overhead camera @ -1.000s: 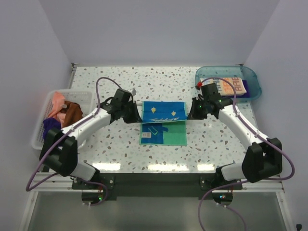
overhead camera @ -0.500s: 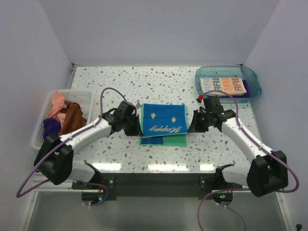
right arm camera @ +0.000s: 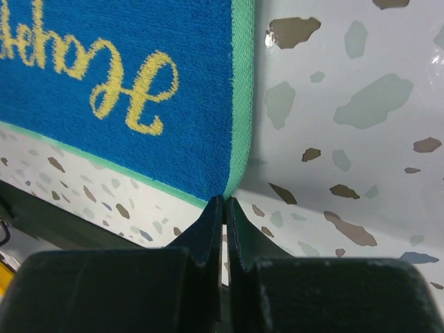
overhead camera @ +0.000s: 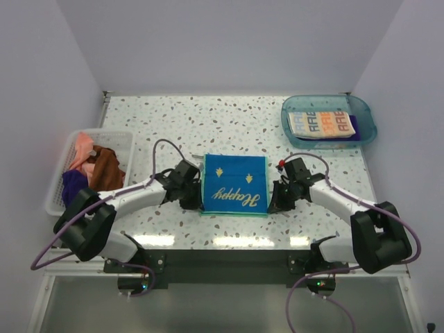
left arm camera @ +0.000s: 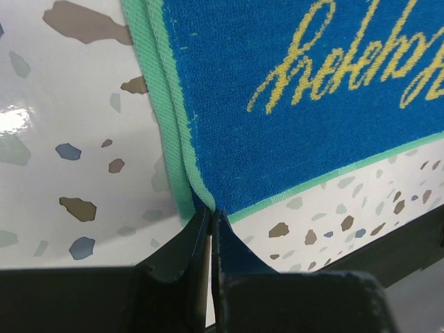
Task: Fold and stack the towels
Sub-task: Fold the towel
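Near the table's (overhead camera: 173, 118) front edge, left pincer (overhead camera: 195, 200) and right pincer (overhead camera: 274, 201) each pinch a blue towel (overhead camera: 236, 182) corner; uneven release could drag its folded layers askew.

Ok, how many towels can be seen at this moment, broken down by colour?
blue Happy towel: 1
white lettered towel: 1
purple towels: 2, one in the basket, one showing under the white one in the tray
pink towel: 1
brown towel: 1
Total: 6
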### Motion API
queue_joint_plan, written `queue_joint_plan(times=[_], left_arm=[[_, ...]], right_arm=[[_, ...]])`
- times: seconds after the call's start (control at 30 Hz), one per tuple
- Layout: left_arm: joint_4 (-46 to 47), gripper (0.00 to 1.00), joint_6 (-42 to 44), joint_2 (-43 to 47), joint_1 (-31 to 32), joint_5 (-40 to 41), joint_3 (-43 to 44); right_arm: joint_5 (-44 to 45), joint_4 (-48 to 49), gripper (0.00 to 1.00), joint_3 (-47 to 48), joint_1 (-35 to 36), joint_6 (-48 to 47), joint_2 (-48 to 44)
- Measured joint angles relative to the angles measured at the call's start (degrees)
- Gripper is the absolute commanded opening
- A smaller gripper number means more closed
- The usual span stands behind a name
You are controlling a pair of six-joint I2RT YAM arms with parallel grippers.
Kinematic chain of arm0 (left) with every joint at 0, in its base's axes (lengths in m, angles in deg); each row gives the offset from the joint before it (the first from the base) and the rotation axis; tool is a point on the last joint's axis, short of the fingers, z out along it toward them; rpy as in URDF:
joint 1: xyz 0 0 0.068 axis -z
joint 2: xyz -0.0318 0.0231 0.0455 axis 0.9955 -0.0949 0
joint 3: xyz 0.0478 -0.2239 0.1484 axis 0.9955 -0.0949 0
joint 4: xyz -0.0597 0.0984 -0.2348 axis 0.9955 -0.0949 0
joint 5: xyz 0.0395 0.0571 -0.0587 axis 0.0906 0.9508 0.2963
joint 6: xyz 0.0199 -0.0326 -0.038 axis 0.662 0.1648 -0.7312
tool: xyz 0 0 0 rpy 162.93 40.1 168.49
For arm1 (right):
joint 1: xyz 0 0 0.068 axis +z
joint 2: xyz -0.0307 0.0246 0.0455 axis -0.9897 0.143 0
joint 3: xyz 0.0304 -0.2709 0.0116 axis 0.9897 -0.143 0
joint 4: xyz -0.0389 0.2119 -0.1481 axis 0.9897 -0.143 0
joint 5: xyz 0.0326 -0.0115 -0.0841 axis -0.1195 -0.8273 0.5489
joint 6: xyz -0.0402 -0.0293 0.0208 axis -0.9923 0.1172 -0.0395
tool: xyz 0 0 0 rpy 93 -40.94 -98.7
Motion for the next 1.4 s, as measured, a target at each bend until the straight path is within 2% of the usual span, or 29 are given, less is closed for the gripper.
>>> queue_joint_plan(times=[0.6, 0.97, 1.2, 1.4], left_arm=[[1.86, 0.00, -1.46, -0.96, 1.90, 3.23, -1.75], [-4.20, 0.00, -1.46, 4.94, 1.99, 6.80, 3.78], [-3.89, 0.00, -1.95, 5.46, 2.08, 6.27, -1.18], [-0.24, 0.00, -2.73, 2.10, 2.73, 5.66, -3.98]], right_arm=[[1.75, 2.91, 0.00, -1.55, 1.57, 0.83, 1.79], [3.02, -1.57, 0.00, 3.74, 2.67, 1.09, -5.01], [2.97, -0.07, 0.00, -0.57, 4.72, 2.67, -3.67], [2.73, 3.74, 0.00, -3.52, 4.96, 3.82, 0.28]])
